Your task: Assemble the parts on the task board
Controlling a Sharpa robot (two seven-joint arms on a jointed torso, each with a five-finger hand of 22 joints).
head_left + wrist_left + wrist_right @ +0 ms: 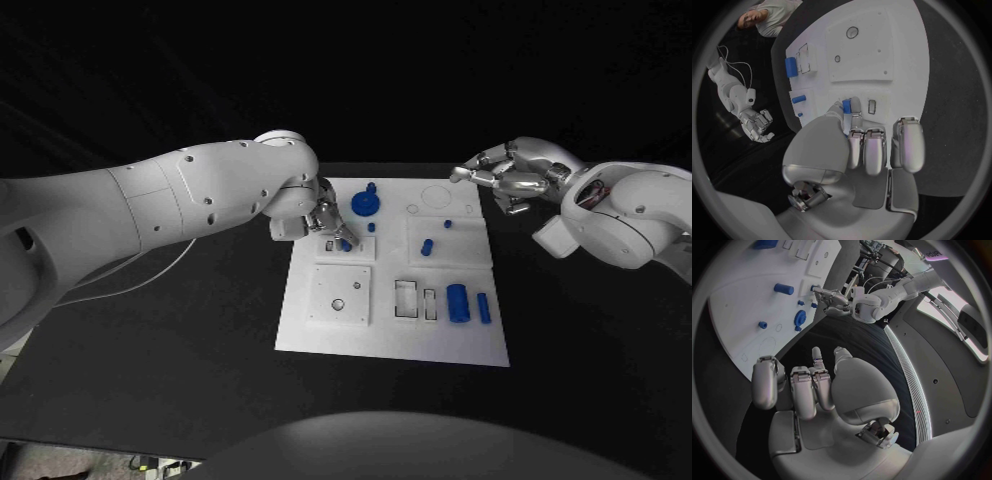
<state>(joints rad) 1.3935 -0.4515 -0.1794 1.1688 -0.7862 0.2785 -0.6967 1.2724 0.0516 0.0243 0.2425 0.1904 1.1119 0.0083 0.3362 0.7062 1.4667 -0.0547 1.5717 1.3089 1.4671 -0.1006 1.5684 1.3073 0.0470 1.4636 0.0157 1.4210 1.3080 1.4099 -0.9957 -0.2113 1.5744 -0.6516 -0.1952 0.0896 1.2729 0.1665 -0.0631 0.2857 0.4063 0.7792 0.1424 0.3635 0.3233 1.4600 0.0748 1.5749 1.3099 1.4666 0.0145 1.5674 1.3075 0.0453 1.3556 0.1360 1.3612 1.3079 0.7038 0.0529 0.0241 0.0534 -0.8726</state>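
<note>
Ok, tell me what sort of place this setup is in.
Probably a robotics lab or test cell. A white task board with small blue parts lies on a black table. The left hand pinches a blue part; the right hand hangs beside the board.

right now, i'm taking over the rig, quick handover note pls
Left hand: on the task board, pinching a small blue part at a slot near its far left corner.
Right hand: off the board's far right corner, fingers curled, holding nothing.
Blue knob stands at the far edge; blue cylinders lie at the near right.
Done: hard to judge. Left: seat the pinched part, then the loose pieces.
</note>
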